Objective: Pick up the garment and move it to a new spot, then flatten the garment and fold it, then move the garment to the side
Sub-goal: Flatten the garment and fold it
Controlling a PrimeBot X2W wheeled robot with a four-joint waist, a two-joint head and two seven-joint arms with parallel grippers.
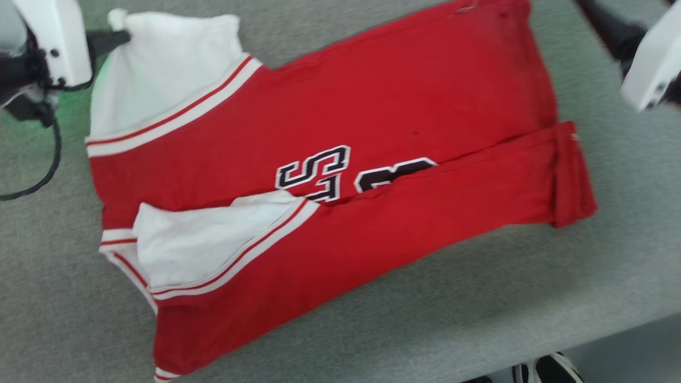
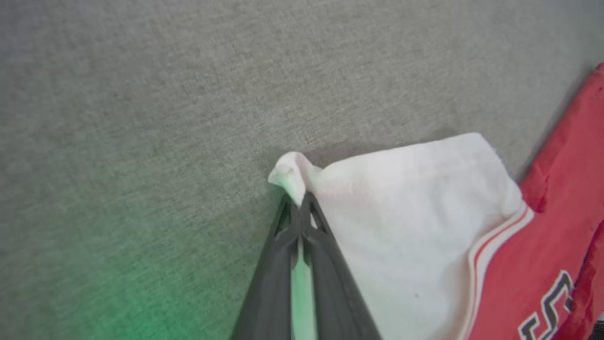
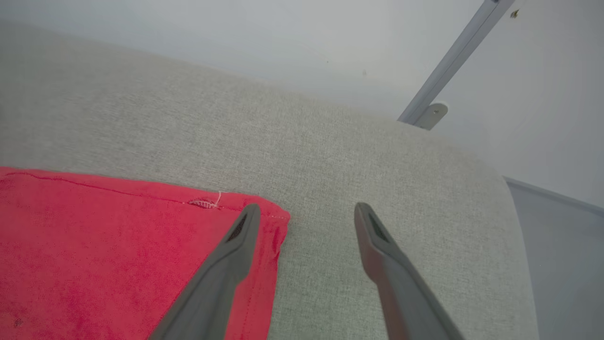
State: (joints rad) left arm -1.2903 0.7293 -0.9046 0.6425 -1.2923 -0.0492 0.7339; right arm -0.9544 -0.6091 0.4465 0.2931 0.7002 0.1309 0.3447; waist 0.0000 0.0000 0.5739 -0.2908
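Across the middle of the head view, the garment [image 1: 372, 133] lies spread on the grey fabric surface [image 1: 479, 303], its red body slanting from lower left to upper right; one white sleeve end [image 1: 170, 69] sits at the upper left, and another is folded over the red cloth at the lower left. At the upper left of the frame the left gripper [image 1: 119, 38] is closed on the tip of the upper white sleeve end; in the left wrist view its fingers [image 2: 330, 255] pinch a small fold of white cloth. In the right wrist view the right gripper [image 3: 304, 212] stands open; one finger is over a red corner of the garment, the other over bare grey fabric.
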